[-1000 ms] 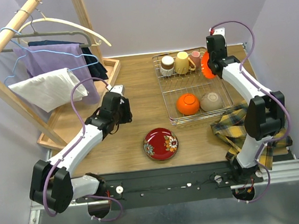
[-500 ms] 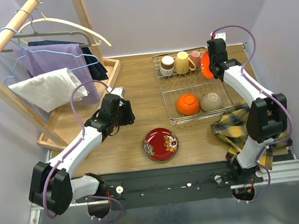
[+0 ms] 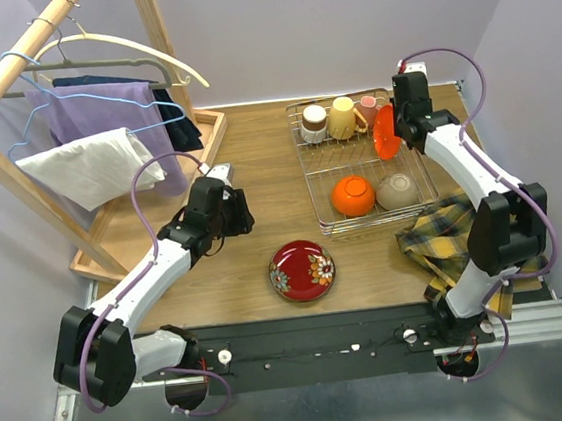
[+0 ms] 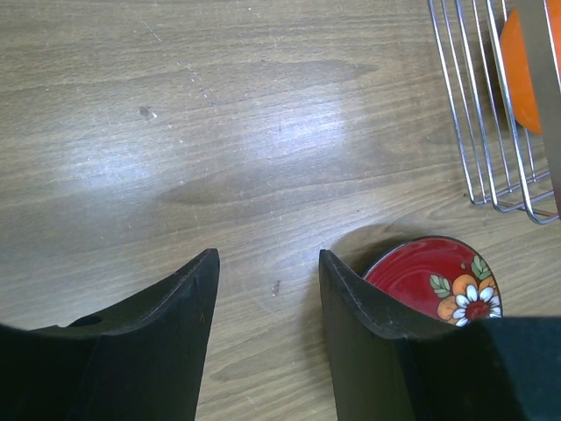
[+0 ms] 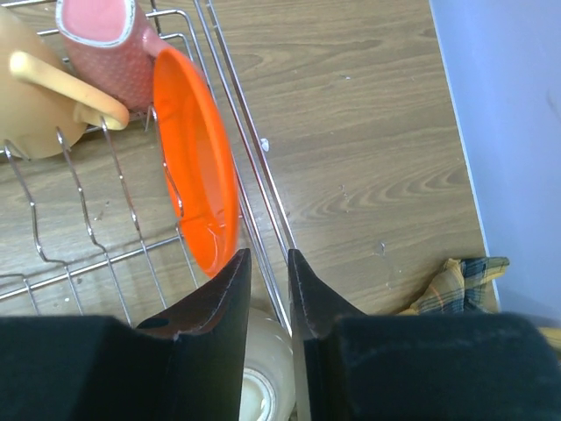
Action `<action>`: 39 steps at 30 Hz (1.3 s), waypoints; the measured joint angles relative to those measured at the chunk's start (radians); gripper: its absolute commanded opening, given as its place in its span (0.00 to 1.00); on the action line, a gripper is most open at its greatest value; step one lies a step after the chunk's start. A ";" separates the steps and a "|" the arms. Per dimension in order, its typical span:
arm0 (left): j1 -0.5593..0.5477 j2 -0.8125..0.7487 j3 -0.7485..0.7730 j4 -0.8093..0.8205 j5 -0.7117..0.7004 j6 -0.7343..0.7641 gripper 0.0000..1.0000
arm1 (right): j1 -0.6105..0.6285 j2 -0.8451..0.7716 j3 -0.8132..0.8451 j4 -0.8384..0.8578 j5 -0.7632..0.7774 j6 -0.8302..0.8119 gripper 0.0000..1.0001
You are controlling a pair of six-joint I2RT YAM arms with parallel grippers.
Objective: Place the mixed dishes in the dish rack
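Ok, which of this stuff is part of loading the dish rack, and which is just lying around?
Part of the job:
dish rack, red plate, orange bowl, beige bowl, orange dish, cream cup, yellow mug, pink mug

Just lying about:
plaid cloth, clothes rack, clothes

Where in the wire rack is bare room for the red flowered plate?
Bare: the silver wire dish rack's middle strip, between the back mugs and the orange bowl and beige bowl. Crowded: back row, beside the standing orange dish.
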 measured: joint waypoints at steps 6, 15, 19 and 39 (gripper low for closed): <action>0.002 0.001 0.000 0.009 0.011 -0.005 0.62 | 0.000 -0.034 0.000 -0.028 -0.009 0.014 0.37; 0.002 0.021 -0.010 0.072 0.165 0.027 0.72 | -0.001 -0.116 0.000 -0.085 -0.138 0.041 0.59; -0.008 0.044 -0.058 0.109 0.243 0.061 0.69 | -0.001 -0.226 -0.070 -0.105 -0.351 0.053 0.63; -0.144 0.122 -0.176 0.104 0.322 0.130 0.02 | 0.080 -0.646 -0.711 -0.154 -1.033 0.166 0.64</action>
